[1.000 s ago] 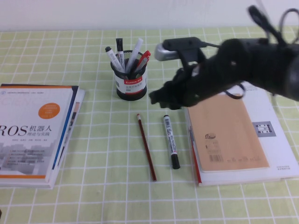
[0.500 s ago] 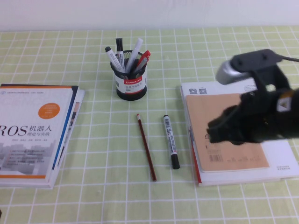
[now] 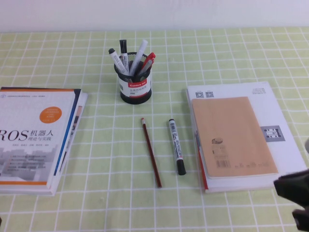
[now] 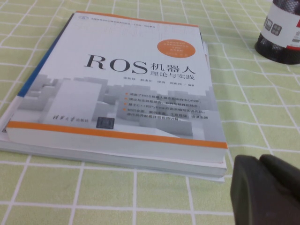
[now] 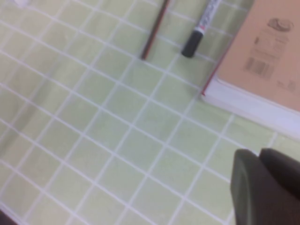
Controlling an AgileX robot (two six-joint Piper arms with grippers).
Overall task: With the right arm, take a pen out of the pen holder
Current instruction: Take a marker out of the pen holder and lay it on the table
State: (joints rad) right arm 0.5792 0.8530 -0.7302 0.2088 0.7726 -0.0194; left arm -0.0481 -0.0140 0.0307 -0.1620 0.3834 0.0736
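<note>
Both clenched, empty: right hand [image 3: 289, 192] at table [image 3: 241, 48] near-right corner; left hand [image 4: 262, 187] beside book [image 4: 122, 89].

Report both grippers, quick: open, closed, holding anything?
Left gripper: closed, empty, low beside the ROS book.
Right gripper: closed, holding nothing, at the table's near right edge by the notebook.

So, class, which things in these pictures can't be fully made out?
Left tool: cut off by the left wrist view's edge, near the ROS book; not seen from the high view.
Right tool: shut, cut off by the high view's edge, near the notebook.
Pens: lower ends hidden inside the pen holder, high view.
</note>
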